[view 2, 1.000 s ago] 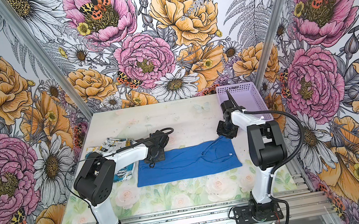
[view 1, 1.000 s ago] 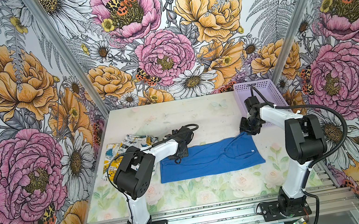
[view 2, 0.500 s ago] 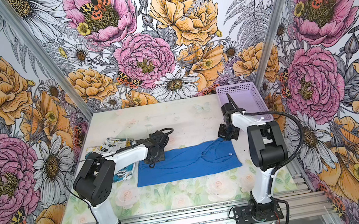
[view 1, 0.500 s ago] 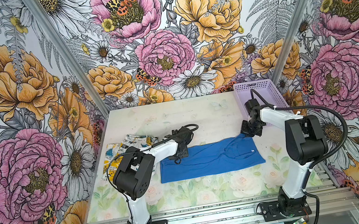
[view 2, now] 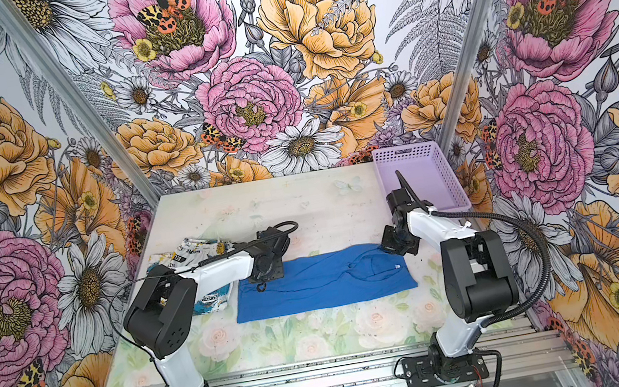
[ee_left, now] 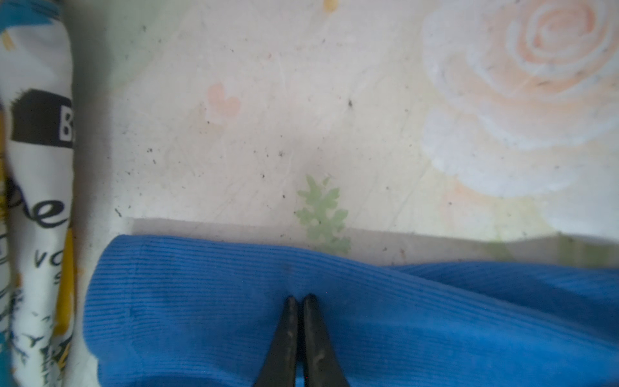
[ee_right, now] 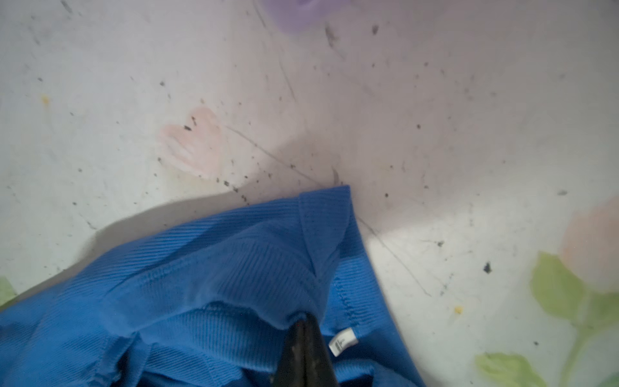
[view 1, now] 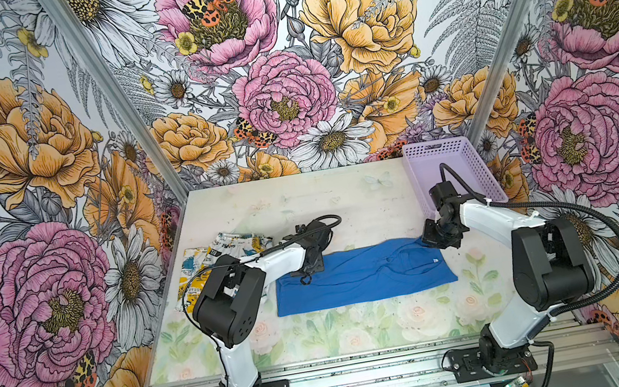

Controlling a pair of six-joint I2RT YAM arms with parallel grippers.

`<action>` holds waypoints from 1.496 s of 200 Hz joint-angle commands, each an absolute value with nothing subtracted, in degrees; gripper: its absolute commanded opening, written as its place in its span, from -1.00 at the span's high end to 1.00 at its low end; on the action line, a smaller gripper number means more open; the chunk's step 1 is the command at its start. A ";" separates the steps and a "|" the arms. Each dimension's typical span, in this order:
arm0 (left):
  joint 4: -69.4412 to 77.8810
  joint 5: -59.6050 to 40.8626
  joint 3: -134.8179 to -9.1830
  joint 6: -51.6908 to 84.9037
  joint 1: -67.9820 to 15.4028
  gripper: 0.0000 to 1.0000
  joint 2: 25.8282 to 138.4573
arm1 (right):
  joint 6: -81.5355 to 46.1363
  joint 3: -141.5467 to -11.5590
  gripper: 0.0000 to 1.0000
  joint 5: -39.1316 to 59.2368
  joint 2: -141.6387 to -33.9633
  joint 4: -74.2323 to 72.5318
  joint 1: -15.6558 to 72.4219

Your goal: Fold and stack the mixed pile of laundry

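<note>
Floral wallpaper walls [view 1: 281, 81] — pale rose-print tabletop [view 1: 363, 329], aluminium rail [view 1: 370, 376] in front.

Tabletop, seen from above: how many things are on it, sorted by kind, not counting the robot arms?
Garments: 2 (blue T-shirt, printed garment)
Baskets: 1 (lavender basket)
Total: 3

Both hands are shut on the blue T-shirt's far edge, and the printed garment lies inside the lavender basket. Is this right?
One part is wrong. The printed garment is not in the lavender basket; both top views show it on the table, left of the blue T-shirt. The left hand and right hand are indeed shut on its far edge.
</note>
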State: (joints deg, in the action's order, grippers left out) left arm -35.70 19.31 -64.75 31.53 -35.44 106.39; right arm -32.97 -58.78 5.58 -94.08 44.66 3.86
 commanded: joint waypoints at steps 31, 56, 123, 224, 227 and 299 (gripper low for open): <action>-43.05 19.69 -60.68 32.16 -34.04 0.84 109.42 | -31.00 -55.64 1.00 4.12 -93.53 41.97 4.48; -43.12 19.69 -60.64 32.05 -34.01 0.85 109.33 | -30.58 -55.64 0.87 5.75 -91.94 42.89 4.26; -43.04 20.00 -60.93 31.31 -34.03 0.85 108.72 | -30.64 -65.28 0.54 6.32 -89.44 48.78 4.11; -43.04 19.68 -60.92 31.22 -33.68 0.86 109.40 | -29.20 -68.58 0.51 4.41 -100.68 42.90 5.08; -43.06 19.69 -60.91 31.14 -33.65 0.86 109.46 | -29.16 -68.09 0.53 4.47 -100.51 42.94 5.20; -42.98 19.38 -59.36 30.76 -33.02 0.86 109.42 | -29.00 -57.90 0.72 0.08 -96.39 42.07 5.49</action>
